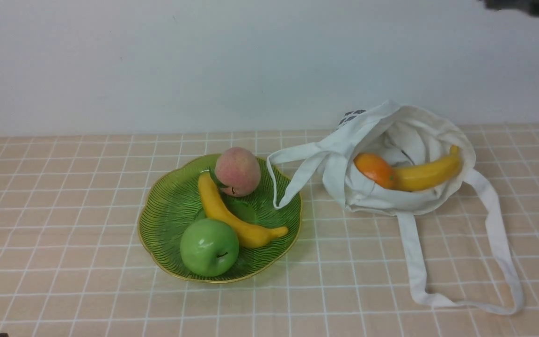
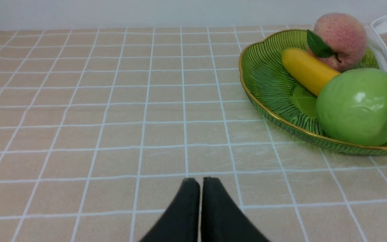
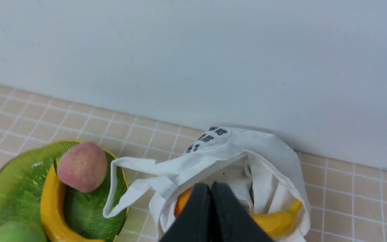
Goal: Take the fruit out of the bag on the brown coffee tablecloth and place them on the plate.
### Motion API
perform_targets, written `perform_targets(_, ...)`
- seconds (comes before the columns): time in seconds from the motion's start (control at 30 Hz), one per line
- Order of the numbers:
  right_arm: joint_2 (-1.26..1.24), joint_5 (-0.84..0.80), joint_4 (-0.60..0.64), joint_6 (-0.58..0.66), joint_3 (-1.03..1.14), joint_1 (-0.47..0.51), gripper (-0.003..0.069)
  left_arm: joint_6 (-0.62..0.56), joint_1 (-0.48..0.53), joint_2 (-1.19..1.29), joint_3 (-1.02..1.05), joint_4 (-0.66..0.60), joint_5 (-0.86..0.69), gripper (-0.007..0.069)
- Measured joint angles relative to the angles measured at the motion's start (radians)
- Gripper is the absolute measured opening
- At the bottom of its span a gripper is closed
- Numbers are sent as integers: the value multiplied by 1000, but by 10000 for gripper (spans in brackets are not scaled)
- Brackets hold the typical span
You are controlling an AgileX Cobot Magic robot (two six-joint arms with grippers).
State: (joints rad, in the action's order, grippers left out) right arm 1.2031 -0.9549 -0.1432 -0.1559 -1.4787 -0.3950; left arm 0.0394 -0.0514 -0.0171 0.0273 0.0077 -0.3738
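Both grippers of mine were closed and empty, the right one (image 3: pixel 212 185) raised above the cloth, the left one (image 2: pixel 201 179) over it on the plate's left side. Beneath everything lay the light tan tablecloth (image 1: pixel 87 234), gridded with thin white lines. On its right part my white bag (image 1: pixel 391 203) lay on its side, mouth open; one strap (image 1: pixel 293 153) reached over the plate's rim, the other (image 1: pixel 498 234) looped across the cloth. Left of the bag sat the green glass plate (image 1: pixel 162 224) with its gold edge. It held one banana (image 1: pixel 227 215), with the green apple (image 1: pixel 209 247) on its near side and the pink-red peach (image 1: pixel 237 172) on its far side. Inside the bag's mouth, a second banana (image 1: pixel 428 174) lay beside the small orange (image 1: pixel 374 170).
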Motion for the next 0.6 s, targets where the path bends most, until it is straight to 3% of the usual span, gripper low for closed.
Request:
perform_targets(0.2, -343, 171, -10, -95, 327, 0, -13, 0, 0, 0, 0, 0, 0, -8)
perform_targets(0.23, -487, 265, -10, -128, 481, 0, -13, 0, 0, 0, 0, 0, 0, -8)
perform_targets(0.33, -676, 400, -10, -160, 680, 0, -13, 0, 0, 0, 0, 0, 0, -8)
perform_targets(0.6, -1054, 605, -12, -175, 1054, 0, -13, 0, 0, 0, 0, 0, 0, -8)
